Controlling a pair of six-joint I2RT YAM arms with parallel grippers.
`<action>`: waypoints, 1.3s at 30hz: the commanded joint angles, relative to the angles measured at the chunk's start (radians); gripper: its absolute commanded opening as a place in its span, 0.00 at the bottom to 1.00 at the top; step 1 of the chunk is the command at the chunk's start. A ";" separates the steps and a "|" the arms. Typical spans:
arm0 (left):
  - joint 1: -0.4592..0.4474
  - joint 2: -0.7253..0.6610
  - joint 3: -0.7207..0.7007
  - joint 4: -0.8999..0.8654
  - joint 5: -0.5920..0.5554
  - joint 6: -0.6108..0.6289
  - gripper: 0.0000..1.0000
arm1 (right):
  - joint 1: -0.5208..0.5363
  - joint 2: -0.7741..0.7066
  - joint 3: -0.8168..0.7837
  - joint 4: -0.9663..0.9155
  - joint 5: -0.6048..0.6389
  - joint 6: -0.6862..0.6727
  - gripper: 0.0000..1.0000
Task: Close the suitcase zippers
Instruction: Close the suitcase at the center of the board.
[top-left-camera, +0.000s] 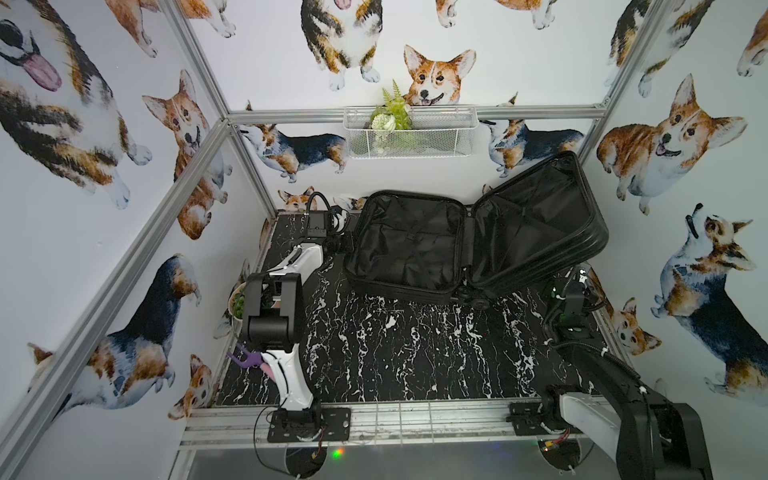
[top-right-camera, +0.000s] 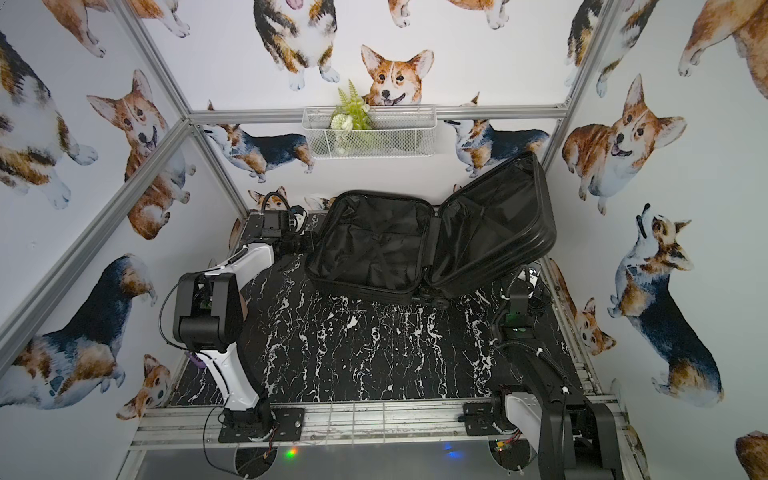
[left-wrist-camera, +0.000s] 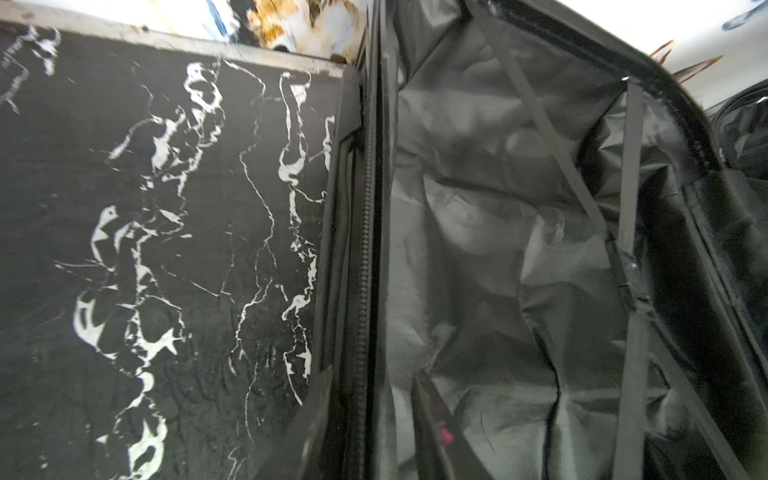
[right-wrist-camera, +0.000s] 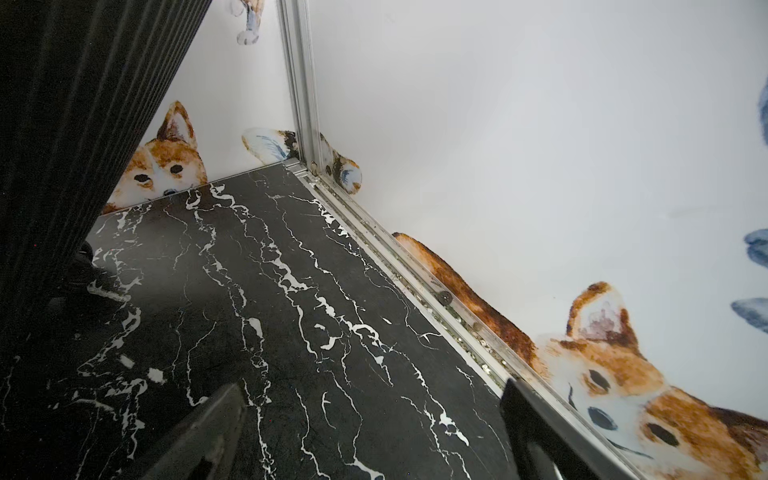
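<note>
Left tool (left-wrist-camera: 374, 382) straddles the suitcase (top-left-camera: 407, 249) rim, grip unclear; zippers (left-wrist-camera: 365, 249) run straight up-frame from it, right tool (right-wrist-camera: 365, 440) spread wide.

Bright, even light — wrist views soft, edges warped.

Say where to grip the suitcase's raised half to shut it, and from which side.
Probably its free outer rim, from the robot's right, behind the ribbed shell: the raised half leans away from the hinge, so that rim stands clear.
</note>
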 joint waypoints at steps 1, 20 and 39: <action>-0.001 0.028 0.033 -0.075 0.003 0.019 0.32 | 0.002 0.006 0.012 -0.004 -0.009 -0.002 1.00; -0.002 -0.161 0.284 -0.469 -0.316 0.270 0.00 | -0.008 0.016 0.054 -0.194 0.159 0.069 1.00; -0.002 -0.197 0.670 -0.683 -0.391 0.210 0.00 | -0.019 -0.140 0.164 -0.451 0.370 0.131 1.00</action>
